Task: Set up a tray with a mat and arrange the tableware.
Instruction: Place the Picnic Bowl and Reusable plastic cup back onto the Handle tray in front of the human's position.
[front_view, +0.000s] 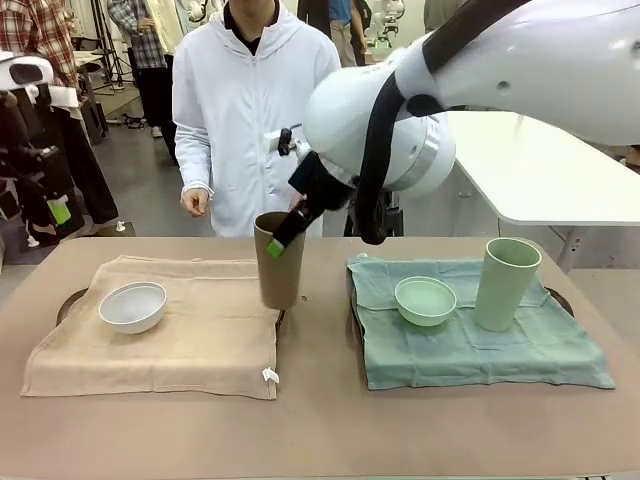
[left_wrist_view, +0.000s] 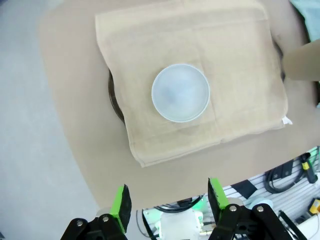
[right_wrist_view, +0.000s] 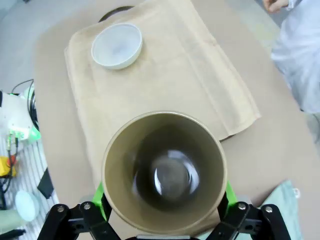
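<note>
The right claw (front_view: 277, 243) is straddling the rim of the brown tumbler (front_view: 279, 260), its green pads sitting on either side of the wall with the jaws spread wide, and they are pinching it. The tumbler is held upright in the air, long axis vertical, above the right edge of the beige mat (front_view: 160, 325), and the wrist view is looking straight down its mouth (right_wrist_view: 165, 172). Judging from that, the coming move is turning on this slanted grip: the cup is already lifted, so a carry left over the beige mat.

The left claw (left_wrist_view: 170, 200) is hanging spread and empty, high and off to the left of the white bowl (left_wrist_view: 180, 92), which is resting mid-mat.

On the green mat (front_view: 470, 345), the mint bowl (front_view: 425, 300) and pale green tumbler (front_view: 505, 283) are sitting close together.

No brand, label or readable writing is showing; a small white tag (front_view: 270, 376) at the beige mat's corner is too small to read.
</note>
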